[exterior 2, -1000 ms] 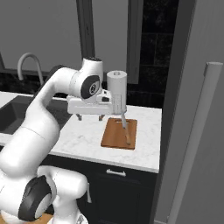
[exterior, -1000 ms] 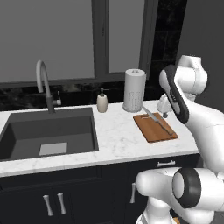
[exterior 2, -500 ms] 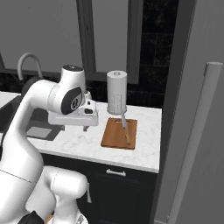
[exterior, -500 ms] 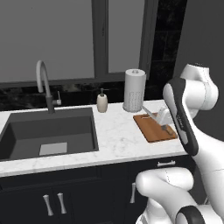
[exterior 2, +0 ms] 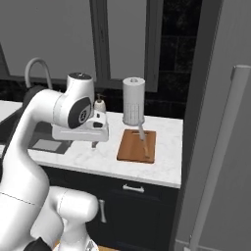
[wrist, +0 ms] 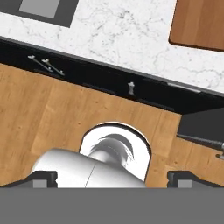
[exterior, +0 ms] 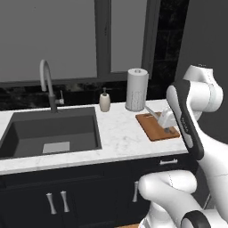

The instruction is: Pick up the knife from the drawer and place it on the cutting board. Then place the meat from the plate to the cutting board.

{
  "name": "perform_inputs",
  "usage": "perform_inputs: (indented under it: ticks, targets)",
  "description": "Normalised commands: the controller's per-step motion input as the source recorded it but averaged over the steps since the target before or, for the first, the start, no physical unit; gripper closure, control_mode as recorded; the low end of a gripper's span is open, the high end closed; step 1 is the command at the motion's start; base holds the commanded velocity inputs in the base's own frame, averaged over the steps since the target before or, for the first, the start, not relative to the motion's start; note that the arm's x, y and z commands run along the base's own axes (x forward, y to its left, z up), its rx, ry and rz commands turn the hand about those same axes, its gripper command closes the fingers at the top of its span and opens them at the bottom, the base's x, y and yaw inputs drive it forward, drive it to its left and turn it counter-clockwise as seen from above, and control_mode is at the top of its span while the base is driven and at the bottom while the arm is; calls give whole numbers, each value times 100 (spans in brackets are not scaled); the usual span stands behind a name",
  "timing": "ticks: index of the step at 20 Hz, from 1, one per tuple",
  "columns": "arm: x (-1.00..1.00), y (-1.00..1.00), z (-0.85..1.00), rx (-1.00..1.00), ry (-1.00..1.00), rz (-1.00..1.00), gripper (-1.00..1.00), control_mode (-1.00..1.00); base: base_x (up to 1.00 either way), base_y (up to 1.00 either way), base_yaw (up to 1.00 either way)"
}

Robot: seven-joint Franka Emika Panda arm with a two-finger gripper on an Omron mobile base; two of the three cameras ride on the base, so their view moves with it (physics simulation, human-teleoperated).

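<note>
The knife [exterior 2: 143, 142] already lies on the cutting board [exterior 2: 132, 147] near the table's [exterior 2: 105, 159] right end. Moving the meat looks still to do. The hand [exterior 2: 94, 142] hangs wide open and empty over the floor in front of the table.

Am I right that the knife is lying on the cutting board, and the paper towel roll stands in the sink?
Not quite. The knife does lie on the cutting board, but the paper towel roll stands on the counter just behind the board, as the right base view shows.

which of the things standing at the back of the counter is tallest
The grey faucet, upright just behind the sink. It rises well above the small beige soap bottle beside it.
</note>
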Motion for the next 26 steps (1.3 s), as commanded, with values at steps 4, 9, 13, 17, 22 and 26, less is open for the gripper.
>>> perform_inputs:
  ticks: [4,9,13,17,22,26]
  targets:
    - [0,0,0,0,0,0,-100,100,0,60,0]
    - [0,0,0,0,0,0,-100,100,0,96,2]
    - [0,0,0,0,0,0,-100,100,0,100,0]
    - [0,0,0,0,0,0,-100,100,3,100,0]
    - [0,0,0,0,0,0,-100,100,1,100,0]
    - [0,0,0,0,0,0,-100,100,4,100,-2]
